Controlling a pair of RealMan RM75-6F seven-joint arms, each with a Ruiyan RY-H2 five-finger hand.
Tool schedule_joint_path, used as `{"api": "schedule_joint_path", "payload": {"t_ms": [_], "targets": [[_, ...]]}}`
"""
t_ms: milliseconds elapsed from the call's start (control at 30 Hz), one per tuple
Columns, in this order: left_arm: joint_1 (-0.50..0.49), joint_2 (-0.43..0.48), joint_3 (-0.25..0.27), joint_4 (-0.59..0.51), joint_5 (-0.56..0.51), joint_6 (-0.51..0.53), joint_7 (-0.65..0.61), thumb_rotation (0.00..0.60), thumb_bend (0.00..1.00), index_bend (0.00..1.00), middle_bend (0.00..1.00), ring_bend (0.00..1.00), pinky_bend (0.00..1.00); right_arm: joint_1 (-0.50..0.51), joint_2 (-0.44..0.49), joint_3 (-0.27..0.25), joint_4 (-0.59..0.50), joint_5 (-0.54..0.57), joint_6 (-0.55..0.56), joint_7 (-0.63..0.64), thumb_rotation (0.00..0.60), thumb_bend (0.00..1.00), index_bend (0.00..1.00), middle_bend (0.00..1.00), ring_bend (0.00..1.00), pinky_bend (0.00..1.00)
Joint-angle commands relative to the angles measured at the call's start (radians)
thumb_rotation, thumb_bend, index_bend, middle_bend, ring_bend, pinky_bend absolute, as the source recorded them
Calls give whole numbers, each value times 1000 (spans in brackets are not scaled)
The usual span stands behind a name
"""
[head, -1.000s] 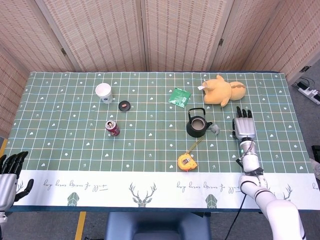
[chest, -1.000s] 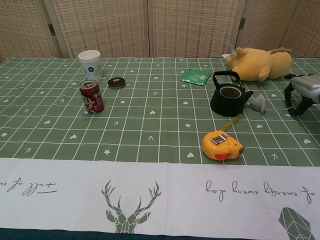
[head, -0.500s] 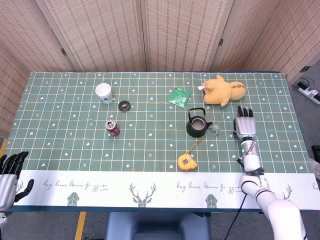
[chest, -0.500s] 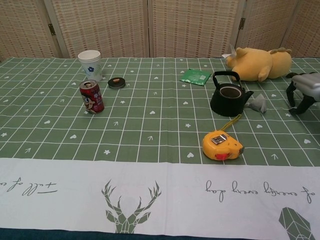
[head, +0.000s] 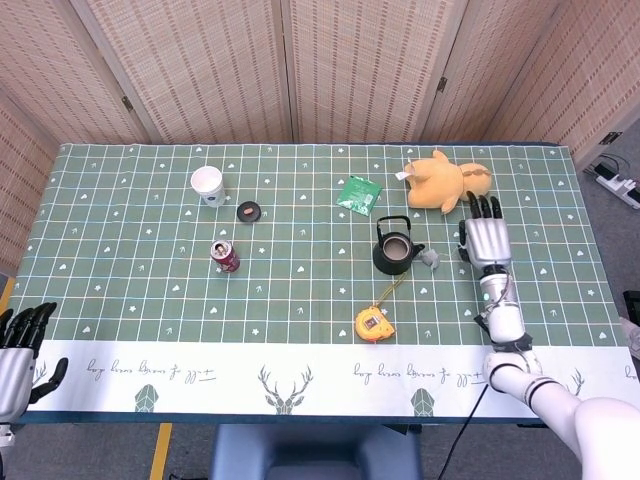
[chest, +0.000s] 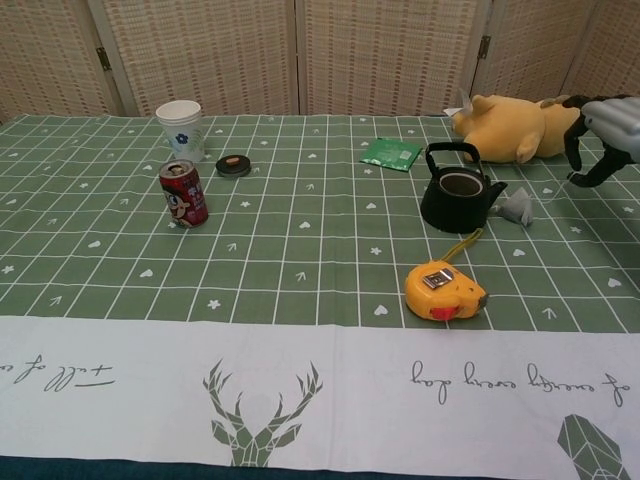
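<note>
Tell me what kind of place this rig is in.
Probably an indoor lab or test room: woven folding screens fence off a table under a green deer-print cloth, with unrelated props scattered on it, such as a plush toy and kettle.

The right hand (head: 487, 240) has moved forward over the surface and risen, now lying close beside the yellow plush toy (head: 443, 182) (a second ago it hung further back, level with the black kettle (head: 394, 247)). In the chest view it sits higher, its fingers (chest: 577, 152) hanging down near the toy's end.
</note>
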Motion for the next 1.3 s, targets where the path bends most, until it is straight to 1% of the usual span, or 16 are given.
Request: {"api": "schedule_joint_path", "payload": {"t_ms": [33, 67, 167, 233, 333, 433, 567, 733, 900, 1133, 1300], "targets": [[0, 2, -1, 2, -2, -2, -7, 600, 367, 0, 57, 68, 26, -37, 160, 43, -337, 19, 158, -178, 600, 369, 652, 68, 0, 0], [-1, 3, -2, 3, -4, -4, -9, 600, 367, 0, 57, 68, 26, -42, 188, 53, -412, 31, 180, -221, 600, 369, 652, 68, 0, 0], [-1, 7, -4, 3, -9, -7, -19, 600, 367, 0, 57, 68, 26, -43, 245, 72, -565, 60, 228, -326, 600, 370, 653, 68, 0, 0], [0, 10, -4, 3, -6, -3, -29, 600, 368, 0, 57, 68, 26, -41, 274, 85, -648, 81, 255, -378, 600, 370, 654, 68, 0, 0], [2, 14, -3, 4, -3, -2, -40, 600, 368, 0, 57, 68, 25, -35, 306, 97, -734, 104, 286, -435, 600, 370, 654, 68, 0, 0], [2, 17, -3, 4, -6, -3, -47, 600, 367, 0, 57, 68, 26, -28, 329, 109, -796, 124, 311, -469, 600, 369, 654, 68, 0, 0], [3, 20, -4, 2, -7, -2, -58, 600, 367, 0, 57, 68, 27, -15, 347, 120, -839, 149, 334, -496, 600, 370, 658, 70, 0, 0], [7, 27, -5, 0, -17, -3, -72, 600, 367, 0, 57, 69, 27, 13, 349, 132, -850, 197, 339, -521, 600, 370, 660, 73, 0, 0], [11, 36, -11, 0, -26, 1, -96, 600, 367, 0, 57, 69, 28, 52, 330, 127, -820, 235, 330, -545, 600, 369, 660, 73, 0, 0], [26, 47, -11, -5, -27, 21, -122, 600, 367, 0, 57, 69, 29, 108, 278, 110, -726, 278, 296, -551, 600, 370, 660, 73, 0, 0], [31, 50, -9, -10, -28, 22, -124, 600, 367, 0, 57, 69, 28, 147, 228, 95, -627, 304, 247, -528, 600, 371, 660, 73, 0, 0]]}}
